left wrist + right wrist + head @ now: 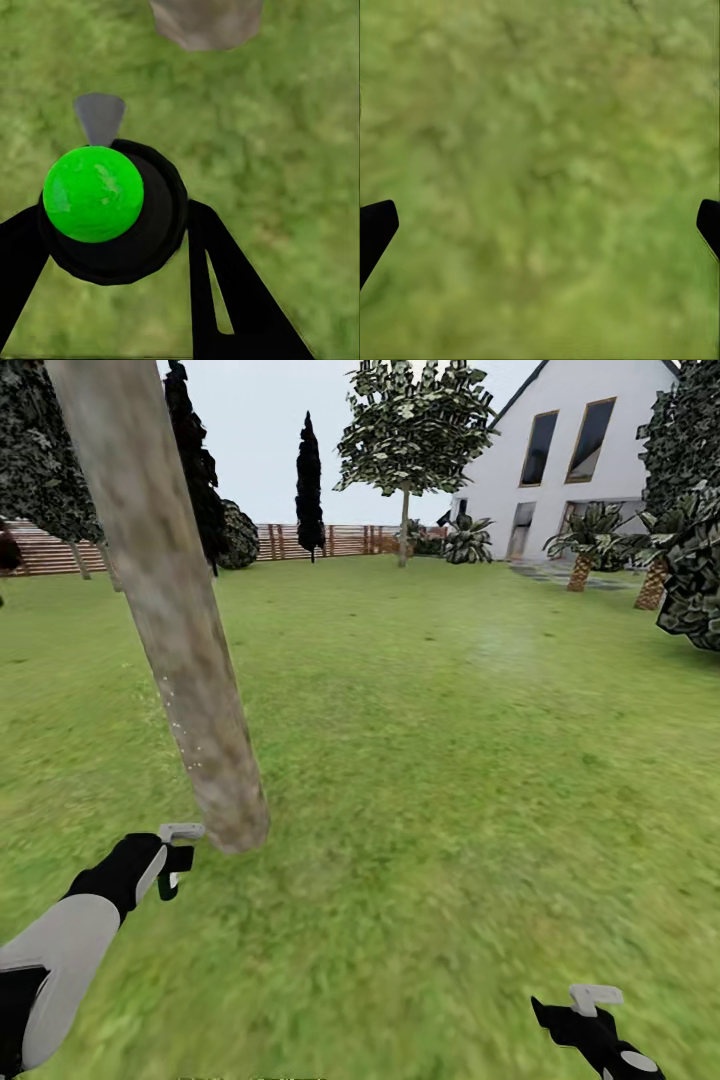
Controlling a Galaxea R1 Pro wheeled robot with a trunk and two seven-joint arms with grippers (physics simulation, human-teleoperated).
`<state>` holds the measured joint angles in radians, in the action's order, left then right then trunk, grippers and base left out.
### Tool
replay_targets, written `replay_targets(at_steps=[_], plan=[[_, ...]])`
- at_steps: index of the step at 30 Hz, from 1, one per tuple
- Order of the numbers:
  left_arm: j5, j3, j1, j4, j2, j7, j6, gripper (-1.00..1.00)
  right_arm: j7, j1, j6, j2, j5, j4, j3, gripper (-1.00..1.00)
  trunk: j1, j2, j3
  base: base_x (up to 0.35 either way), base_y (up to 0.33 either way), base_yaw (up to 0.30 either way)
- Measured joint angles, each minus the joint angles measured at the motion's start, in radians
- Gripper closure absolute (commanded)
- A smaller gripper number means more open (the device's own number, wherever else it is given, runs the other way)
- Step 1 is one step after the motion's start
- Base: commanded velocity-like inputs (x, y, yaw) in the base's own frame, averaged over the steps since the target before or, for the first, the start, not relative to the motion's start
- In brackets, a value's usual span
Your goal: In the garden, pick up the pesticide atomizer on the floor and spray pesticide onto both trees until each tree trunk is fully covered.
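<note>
Left wrist: atomizer [112, 214] between jaws (gripped).

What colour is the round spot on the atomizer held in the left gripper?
Bright green, on the atomizer between the left gripper's fingers; clearest in the left wrist view.

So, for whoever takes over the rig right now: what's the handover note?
Left gripper: shut on the pesticide atomizer, nozzle toward the base of the near tree trunk.
Right gripper: open, empty, over the grass.
Done: atomizer picked up; a few white specks dot the near trunk's lower part.
Left: finish covering this trunk, then spray the second tree. Which tree that is cannot be told from here.
</note>
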<state>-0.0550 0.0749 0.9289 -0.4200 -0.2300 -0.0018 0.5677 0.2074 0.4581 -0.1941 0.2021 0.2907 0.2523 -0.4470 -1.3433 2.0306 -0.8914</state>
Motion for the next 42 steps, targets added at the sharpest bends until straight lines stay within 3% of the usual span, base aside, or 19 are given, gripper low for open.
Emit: replay_targets(at_steps=[15, 23, 35, 42], plan=[[0.008, -0.001, 0.0, 0.015, 0.002, 0.008, 0.001, 1.0, 0.0, 0.0, 0.0, 0.0, 0.0, 0.0, -0.002, -1.0, 0.0, 0.0, 0.0, 0.054, -0.273, 0.12], [0.008, 0.0, -0.019, 0.013, 0.001, 0.008, -0.004, 1.0, 0.001, 0.0, 0.0, 0.001, 0.0, 0.0, -0.001, -1.0, 0.0, 0.0, 0.0, 0.017, -0.094, 0.076], [0.009, 0.001, -0.021, 0.008, 0.003, 0.009, -0.002, 1.0, 0.002, 0.0, 0.0, 0.0, 0.0, 0.0, 0.0, -1.0, 0.0, 0.0, 0.0, 0.074, -0.264, 0.263], [0.008, 0.003, -0.021, 0.001, 0.019, 0.009, -0.001, 1.0, 0.001, 0.0, 0.0, -0.001, 0.0, 0.0, 0.0, -1.0, 0.0, 0.0, 0.0, 0.123, -0.257, 0.278]])
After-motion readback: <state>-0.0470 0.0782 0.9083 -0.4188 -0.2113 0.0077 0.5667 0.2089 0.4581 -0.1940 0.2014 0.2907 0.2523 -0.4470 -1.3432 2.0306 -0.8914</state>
